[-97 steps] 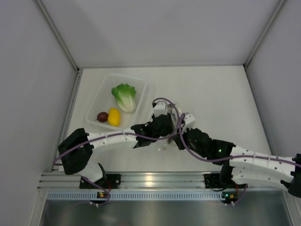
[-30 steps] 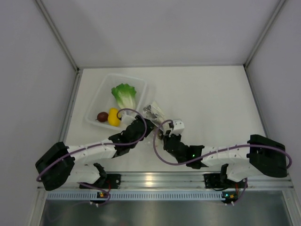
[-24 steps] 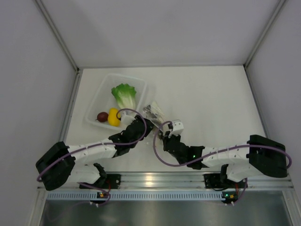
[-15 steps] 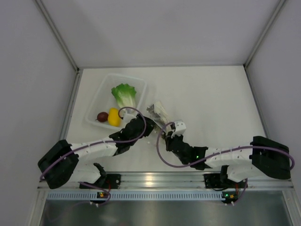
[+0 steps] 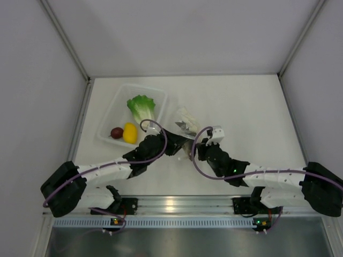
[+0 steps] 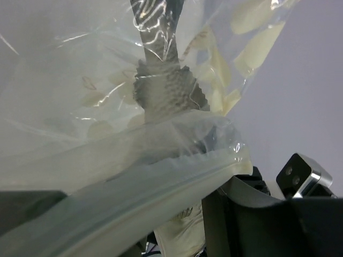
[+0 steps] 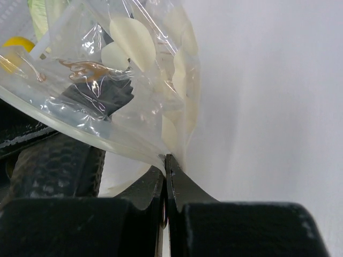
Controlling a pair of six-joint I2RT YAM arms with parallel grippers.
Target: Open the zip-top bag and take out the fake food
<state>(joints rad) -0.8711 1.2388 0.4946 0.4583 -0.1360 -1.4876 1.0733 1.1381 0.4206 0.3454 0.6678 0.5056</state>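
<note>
Right wrist view: right gripper, jaws closed tip to tip and nipping the lower edge of the zip-top bag. Bag is thin clear film, crinkled and glossy, printed with cream oval dots. A dark ribbed shape, a toy fish, shows through it. White table lies beyond.

Left wrist view: bag film fills nearly the whole picture. The thick, milky zip rim crosses it on a slant. Above the rim something grey and pebbled shows through the plastic, and what it is cannot be told. Left gripper: jaws partly open, but whether they are closed on something cannot be told, since film and arm cover it.

Top external view supplies what neither wrist view gives. The bag sits just right of the tray, with both grippers at its near edge, left gripper on its left and right gripper on its right. Tray is rigid, clear and rectangular, and it holds:
- lettuce leaf — ruffled green, white base
- dark red fruit — small and round
- yellow piece, just beside the fruit

Bag holds the toy fish.
</note>
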